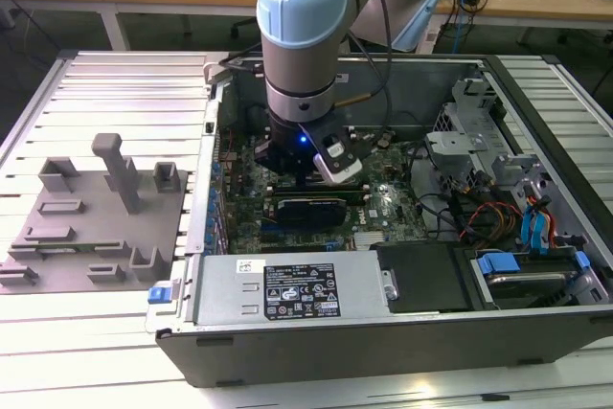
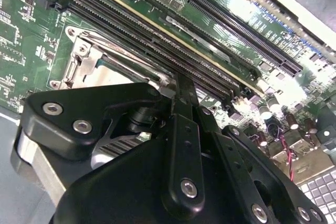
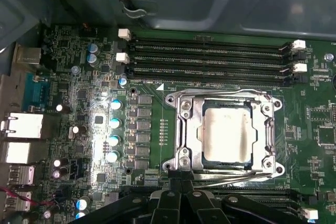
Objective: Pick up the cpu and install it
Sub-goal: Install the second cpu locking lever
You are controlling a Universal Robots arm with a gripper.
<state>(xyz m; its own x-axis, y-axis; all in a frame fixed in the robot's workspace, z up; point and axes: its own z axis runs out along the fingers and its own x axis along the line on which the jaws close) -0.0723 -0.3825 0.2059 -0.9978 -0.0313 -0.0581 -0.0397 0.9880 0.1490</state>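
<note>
since cpu [image 3: 227,132] sits in socket [image 3: 181,129] just below gripper [image 3: 181,195], placing looks done; fingers look closed & empty, frame latch unclear.

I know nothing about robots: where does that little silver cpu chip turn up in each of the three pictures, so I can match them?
First wrist view: the cpu lies flat inside the metal socket frame.
Second wrist view: a pale sliver of it sits in the same frame, partly hidden.
Exterior view: the arm stands over that spot inside the open computer case.
Shared landmark: the long black memory slots beside the socket, in both wrist views.
</note>
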